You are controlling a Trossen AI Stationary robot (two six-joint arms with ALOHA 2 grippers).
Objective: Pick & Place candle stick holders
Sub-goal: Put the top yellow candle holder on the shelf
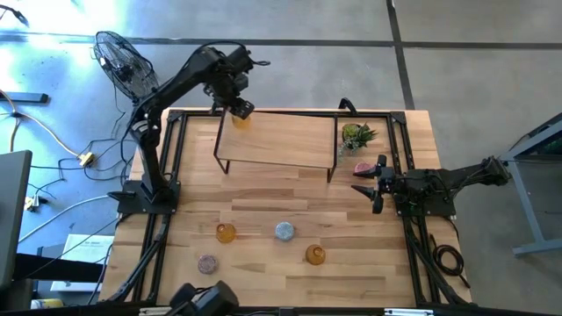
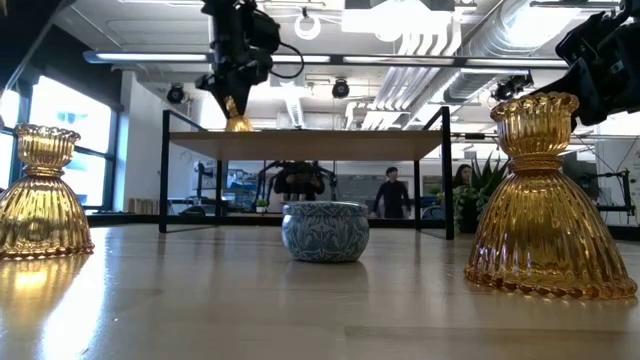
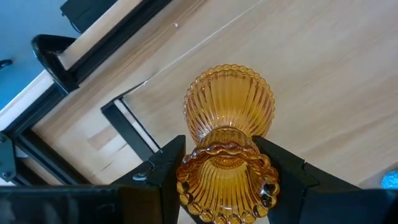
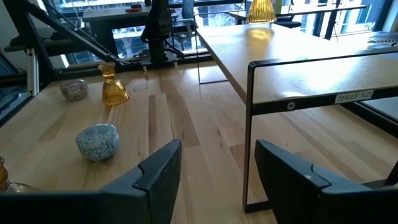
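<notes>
Gripping an amber holder [image 3: 227, 144] by its narrow neck, your left claw [image 3: 227, 180] has one dark finger [image 3: 165, 168] pressed on each side of the ribbed glass. In the high view that claw [image 1: 239, 107] sits over the far left corner of the raised wooden shelf [image 1: 290, 142], and the low view shows the held holder [image 2: 238, 122] right at the shelf's top surface; you cannot tell from here whether its base is touching the wood.

Your right claw [image 1: 370, 182] waits with its fingers parted and nothing between them, just off the shelf's right end, near the right edge of the tabletop [image 1: 263, 263]. Its wrist view looks between two spread fingers [image 4: 158, 168] along the shelf and across the tabletop. Just beyond it, near the shelf's right leg, lies the pink holder [image 1: 362, 167], and the small green plant [image 1: 356, 135] stands beside it toward the far right corner.

Out on the open tabletop in front of the shelf you have four more holders, well apart from each other: an amber one [image 1: 226, 233] left of centre, the blue-grey round one [image 1: 284, 231] in the middle, another amber one [image 1: 315, 254] to its right and nearer the front edge, and the mauve one [image 1: 207, 262] toward the front left. In the low view, people stand in the room behind.
</notes>
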